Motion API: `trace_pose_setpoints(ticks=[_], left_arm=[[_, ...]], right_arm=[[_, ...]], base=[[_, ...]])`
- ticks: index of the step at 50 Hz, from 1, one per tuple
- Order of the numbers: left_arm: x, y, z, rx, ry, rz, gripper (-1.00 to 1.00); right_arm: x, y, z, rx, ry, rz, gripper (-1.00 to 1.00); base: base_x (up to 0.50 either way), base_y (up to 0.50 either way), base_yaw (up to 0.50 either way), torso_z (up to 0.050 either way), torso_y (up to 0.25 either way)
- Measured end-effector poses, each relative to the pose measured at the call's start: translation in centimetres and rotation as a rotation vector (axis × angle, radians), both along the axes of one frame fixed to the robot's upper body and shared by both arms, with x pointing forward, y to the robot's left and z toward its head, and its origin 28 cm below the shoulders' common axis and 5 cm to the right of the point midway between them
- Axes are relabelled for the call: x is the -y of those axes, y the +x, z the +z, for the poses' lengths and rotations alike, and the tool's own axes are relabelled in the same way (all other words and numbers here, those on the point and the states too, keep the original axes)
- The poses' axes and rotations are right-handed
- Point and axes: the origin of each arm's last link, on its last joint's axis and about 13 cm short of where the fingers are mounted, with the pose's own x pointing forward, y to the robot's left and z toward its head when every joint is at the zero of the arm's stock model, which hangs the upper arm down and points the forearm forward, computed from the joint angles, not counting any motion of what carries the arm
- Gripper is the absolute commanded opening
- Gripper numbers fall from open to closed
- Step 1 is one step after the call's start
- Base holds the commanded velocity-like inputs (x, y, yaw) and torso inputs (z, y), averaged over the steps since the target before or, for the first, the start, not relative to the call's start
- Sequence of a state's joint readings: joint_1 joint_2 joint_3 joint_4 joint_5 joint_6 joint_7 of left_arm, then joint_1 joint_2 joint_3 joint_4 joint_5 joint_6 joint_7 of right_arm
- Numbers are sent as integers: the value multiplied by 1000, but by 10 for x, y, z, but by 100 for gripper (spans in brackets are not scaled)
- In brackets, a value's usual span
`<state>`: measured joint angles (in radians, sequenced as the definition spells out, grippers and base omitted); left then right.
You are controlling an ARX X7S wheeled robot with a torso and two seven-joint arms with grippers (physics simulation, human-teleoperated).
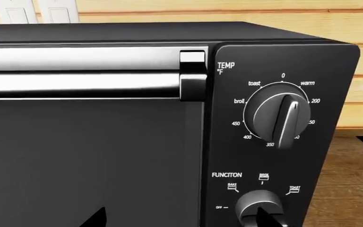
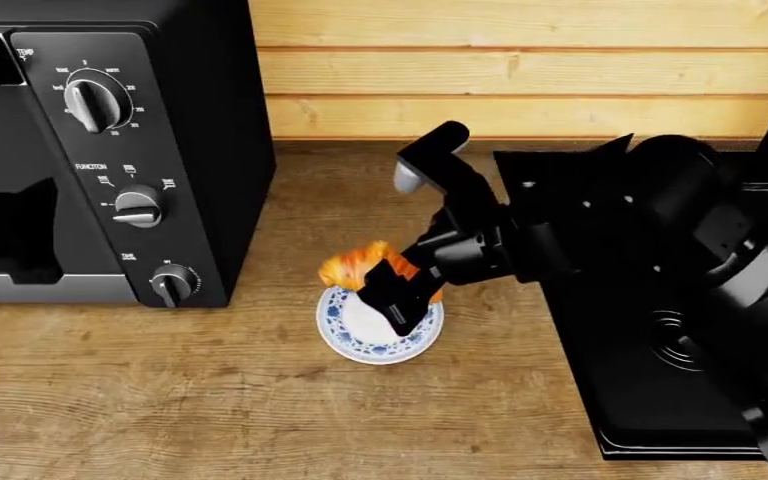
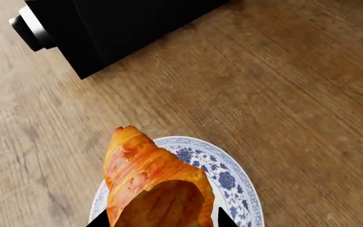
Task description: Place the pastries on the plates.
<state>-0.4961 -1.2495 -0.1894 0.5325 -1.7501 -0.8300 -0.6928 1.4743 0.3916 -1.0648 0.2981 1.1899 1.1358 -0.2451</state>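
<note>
A golden-brown croissant (image 2: 355, 266) hangs tilted over the far-left edge of a small white saucer with a blue floral rim (image 2: 357, 345). My right gripper (image 2: 398, 290) is shut on it from the right. In the right wrist view the pastry (image 3: 150, 179) fills the gap between the two fingertips, with the saucer (image 3: 232, 182) just beneath; I cannot tell whether they touch. My left gripper (image 1: 185, 222) is open and holds nothing. It faces the front of the black toaster oven (image 1: 93, 156), close to its door.
The toaster oven (image 2: 184, 120) stands at the back left, its knobs (image 2: 137, 205) facing the front. A black sink (image 2: 651, 340) covers the counter's right side under my right arm. Bare wooden counter (image 2: 224, 410) lies in front, with a wood-plank wall (image 2: 518, 70) behind.
</note>
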Motion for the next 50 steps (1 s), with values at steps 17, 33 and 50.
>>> trace_pose_setpoints(ticks=[17,33,50], left_arm=[[-1,0,-3,-6,-1,2,100],[-1,1,-4,-9,-4,1,100],[-1,2,-3,-6,-5,-2,100]], right_arm=[[0,3,-19,-24,-13,-4,-100],[-1,6,-28,-42,0,-9,100],[-1,7,-26,-48,35,-11,100]], base=[[0,0,0,0,0],[0,0,0,0,0],[0,0,0,0,0]])
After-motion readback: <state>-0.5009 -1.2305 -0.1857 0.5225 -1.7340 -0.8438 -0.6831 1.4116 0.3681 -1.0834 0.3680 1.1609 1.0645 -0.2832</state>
